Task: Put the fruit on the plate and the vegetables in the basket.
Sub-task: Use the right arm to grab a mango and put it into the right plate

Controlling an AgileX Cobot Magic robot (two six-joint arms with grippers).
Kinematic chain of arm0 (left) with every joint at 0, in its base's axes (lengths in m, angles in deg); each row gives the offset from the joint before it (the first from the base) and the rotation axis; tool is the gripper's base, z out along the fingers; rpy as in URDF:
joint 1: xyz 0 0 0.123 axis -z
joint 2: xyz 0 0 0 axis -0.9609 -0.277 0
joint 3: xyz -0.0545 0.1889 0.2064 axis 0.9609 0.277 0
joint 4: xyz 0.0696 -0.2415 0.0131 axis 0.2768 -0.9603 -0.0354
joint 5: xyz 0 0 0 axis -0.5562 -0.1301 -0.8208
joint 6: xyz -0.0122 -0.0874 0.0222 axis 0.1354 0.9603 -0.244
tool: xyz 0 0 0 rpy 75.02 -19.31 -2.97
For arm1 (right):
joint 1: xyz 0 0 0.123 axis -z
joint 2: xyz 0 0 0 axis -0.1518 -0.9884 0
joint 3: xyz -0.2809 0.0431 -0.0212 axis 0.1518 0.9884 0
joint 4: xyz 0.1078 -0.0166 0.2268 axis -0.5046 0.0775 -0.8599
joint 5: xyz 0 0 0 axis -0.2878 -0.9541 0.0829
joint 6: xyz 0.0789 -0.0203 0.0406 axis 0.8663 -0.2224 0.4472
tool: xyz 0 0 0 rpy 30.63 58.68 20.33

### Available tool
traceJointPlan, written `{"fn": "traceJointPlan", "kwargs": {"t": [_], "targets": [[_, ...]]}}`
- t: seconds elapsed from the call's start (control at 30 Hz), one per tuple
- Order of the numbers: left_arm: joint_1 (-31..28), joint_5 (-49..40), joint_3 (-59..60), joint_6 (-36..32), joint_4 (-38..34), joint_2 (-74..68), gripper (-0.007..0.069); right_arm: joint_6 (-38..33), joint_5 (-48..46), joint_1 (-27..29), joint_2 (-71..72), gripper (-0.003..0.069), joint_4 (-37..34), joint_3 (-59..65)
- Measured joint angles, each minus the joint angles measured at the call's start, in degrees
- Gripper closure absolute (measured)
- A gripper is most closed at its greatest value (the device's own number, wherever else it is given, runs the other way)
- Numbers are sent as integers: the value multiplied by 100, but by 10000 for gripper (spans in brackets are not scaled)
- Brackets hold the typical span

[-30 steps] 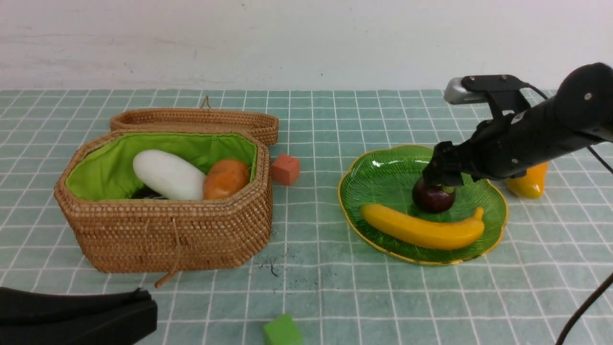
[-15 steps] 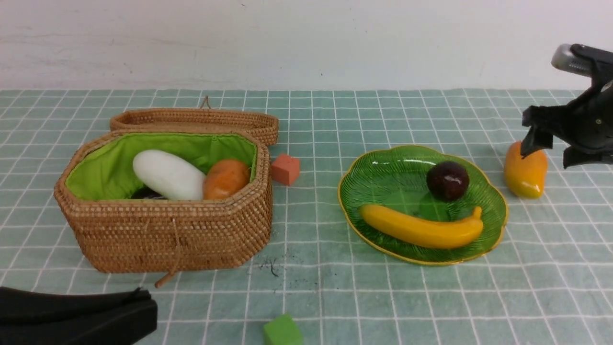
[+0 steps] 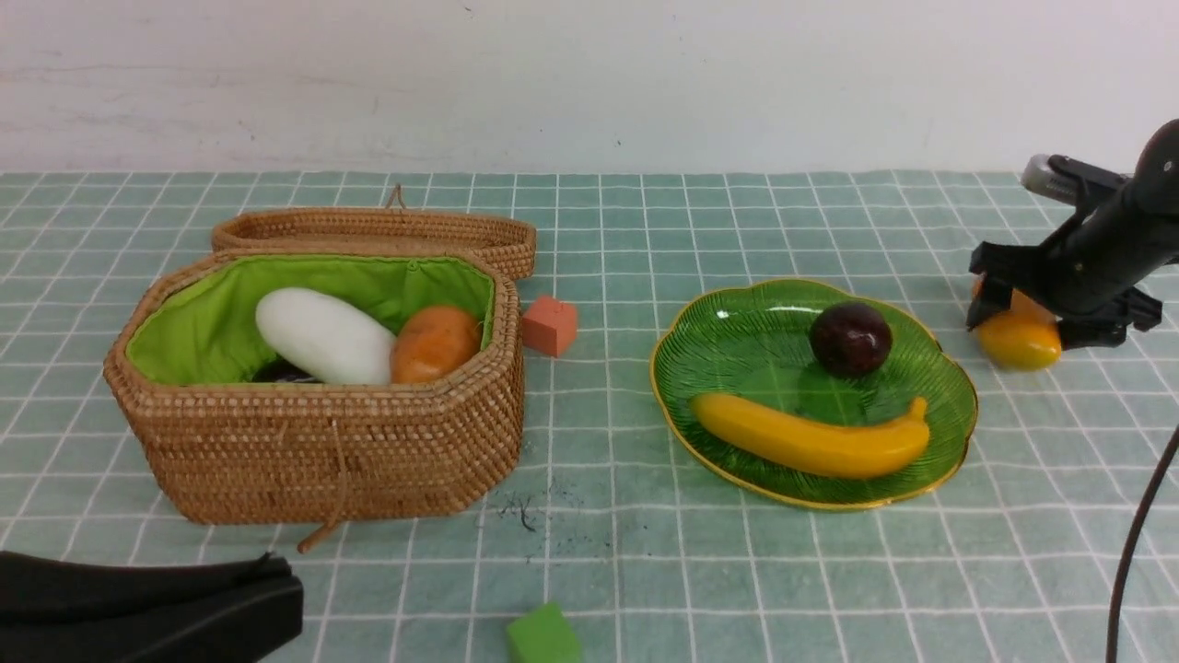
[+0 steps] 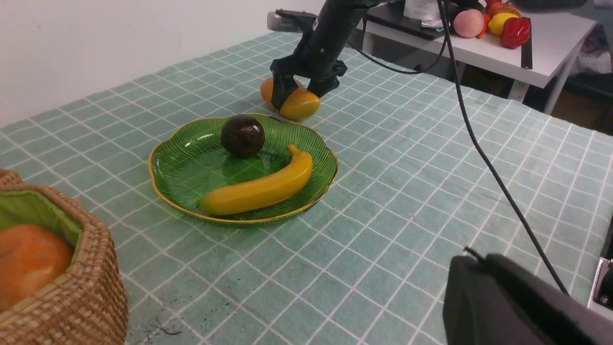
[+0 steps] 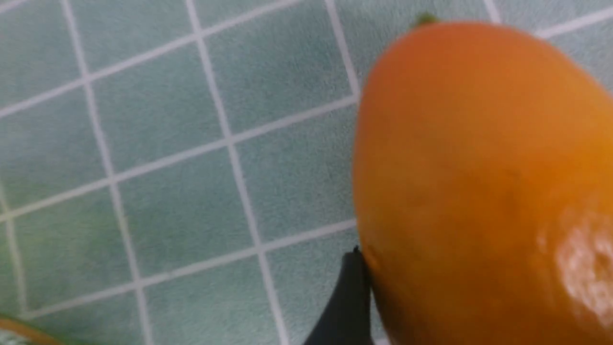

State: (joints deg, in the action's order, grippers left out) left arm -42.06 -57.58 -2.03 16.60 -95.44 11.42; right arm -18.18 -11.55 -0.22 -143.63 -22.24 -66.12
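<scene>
The green glass plate [image 3: 737, 341] holds the yellow banana [image 3: 811, 444] and the dark purple mangosteen [image 3: 849, 338]. The orange-yellow mango [image 3: 1018, 345] lies on the cloth just right of the plate. My right gripper [image 3: 1034, 329] is down over it, jaws open and astride it; it also shows in the left wrist view [image 4: 299, 96]. One finger [image 5: 352, 297] touches the mango's skin [image 5: 479, 167]. The wicker basket [image 3: 322, 451] holds the white radish [image 3: 322, 336], the potato [image 3: 435, 343] and a dark sliver of eggplant [image 3: 276, 371]. My left gripper [image 3: 290, 589] is shut and empty at the front left.
The basket's lid [image 3: 378, 230] lies open behind it. An orange cube [image 3: 550, 324] sits between basket and plate. A green cube [image 3: 543, 635] sits at the front edge. The right arm's cable [image 3: 1138, 543] hangs at the right. A side table with other fruit [image 4: 483, 21] stands beyond the cloth.
My right gripper let go of the mangosteen on the plate, rose, swung right and has now come down around the mango. The mangosteen rolled slightly. The left arm stayed still.
</scene>
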Motion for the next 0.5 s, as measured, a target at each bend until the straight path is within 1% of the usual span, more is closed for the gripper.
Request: {"fn": "traceJointPlan", "kwargs": {"t": [0.07,0.2,0.23,0.33,0.37,0.5], "targets": [[0,0,0,68,0,0,637,14,6,0,-48,50,16,-15],[0,-22,0,214,0,0,637,-62,5,0,-77,125,17,-42],[0,-34,0,221,0,0,636,-159,5,0,-77,132,17,-42],[0,-35,0,227,0,0,636,-370,-7,0,-77,132,17,-42],[0,-35,0,227,0,0,636,-550,-94,0,-46,132,11,-42],[0,-39,0,227,0,0,634,-893,-545,0,167,132,11,-31]]}}
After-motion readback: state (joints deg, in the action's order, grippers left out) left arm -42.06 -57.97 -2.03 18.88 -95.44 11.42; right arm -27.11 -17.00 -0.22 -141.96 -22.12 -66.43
